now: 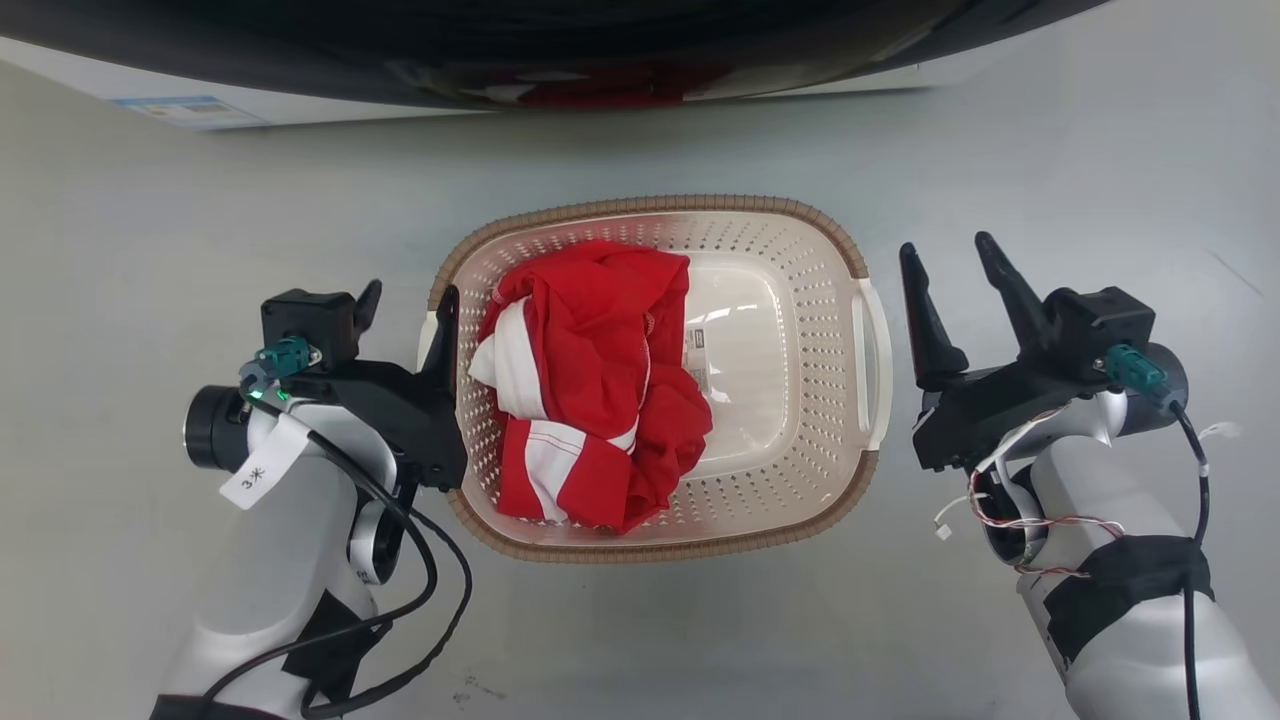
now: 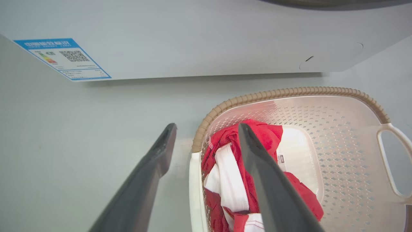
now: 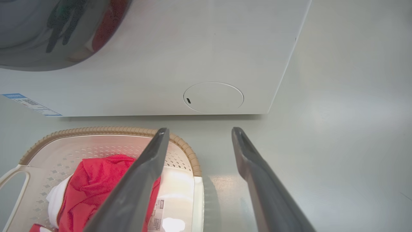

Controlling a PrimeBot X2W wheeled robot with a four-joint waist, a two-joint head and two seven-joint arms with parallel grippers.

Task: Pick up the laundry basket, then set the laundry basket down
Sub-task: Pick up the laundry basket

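The laundry basket sits on the grey floor, cream and perforated with a brown rim. A red and white garment lies in its left half. My left gripper is open and straddles the basket's left edge. One finger is inside the basket, the other outside, and the white left handle lies between them. My right gripper is open just right of the right handle, apart from it. In the right wrist view that handle lies low between the fingers of the right gripper.
A white washing machine with a dark round door stands just beyond the basket. A blue label is on its lower front. Grey floor stretches away on both sides of the basket.
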